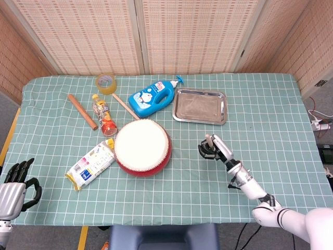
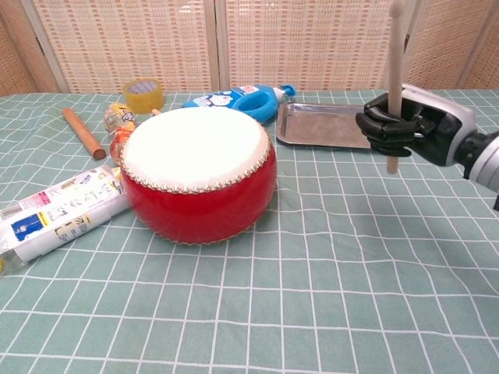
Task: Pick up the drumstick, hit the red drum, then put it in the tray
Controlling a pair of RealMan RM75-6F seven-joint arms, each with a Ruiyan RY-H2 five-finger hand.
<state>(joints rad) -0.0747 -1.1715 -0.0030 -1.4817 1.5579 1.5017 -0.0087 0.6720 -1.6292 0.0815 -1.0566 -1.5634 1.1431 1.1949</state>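
Observation:
The red drum (image 1: 142, 147) with its white skin (image 2: 195, 140) sits left of centre on the green checked cloth. My right hand (image 1: 210, 150) grips a wooden drumstick (image 2: 395, 70) around its lower part and holds it off the table, to the right of the drum (image 2: 196, 178). In the chest view the stick stands nearly upright in that hand (image 2: 405, 125), its top cut off by the frame. From the head view only the short end of the drumstick (image 1: 207, 139) shows. The steel tray (image 1: 200, 106) lies behind the hand. My left hand (image 1: 15, 182) hangs off the table's front left, fingers apart, holding nothing.
Behind the drum lie a blue lotion bottle (image 1: 152, 97), a tape roll (image 1: 106, 83), a wooden rod (image 1: 82, 111), a thin stick (image 1: 125, 106) and a small orange bottle (image 1: 105, 116). A white packet (image 1: 91, 164) lies left of the drum.

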